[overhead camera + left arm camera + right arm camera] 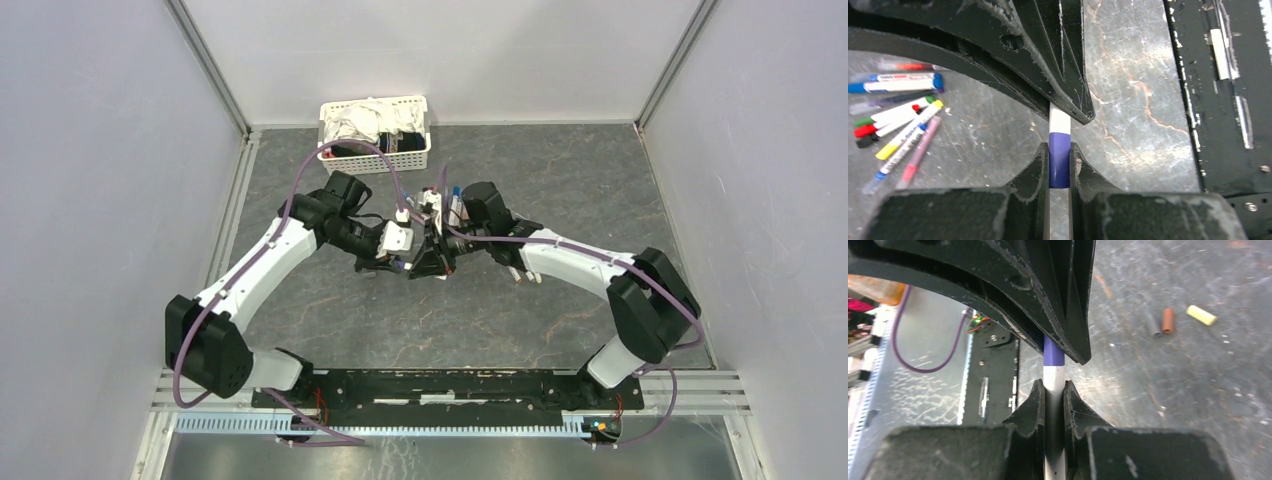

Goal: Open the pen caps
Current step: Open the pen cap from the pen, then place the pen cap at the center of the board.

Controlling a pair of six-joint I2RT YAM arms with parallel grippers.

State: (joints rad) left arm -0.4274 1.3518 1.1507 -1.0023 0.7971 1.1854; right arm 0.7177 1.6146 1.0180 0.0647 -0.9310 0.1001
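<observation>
Grey marbled table point(560, 200), plain white walls point(100, 150). Left pincer point(1059, 150) clenched on purple cap point(1059, 172), right pincer point(1054, 392) clenched on white barrel point(1054, 375) of same pen, held above table centre. Cap seated, no gap at seam, pull not yet done. Three loose caps point(1168, 320) on table: few done. Cluster of pens point(898, 115) off to side, apparently mostly capped: bulk of job left
</observation>
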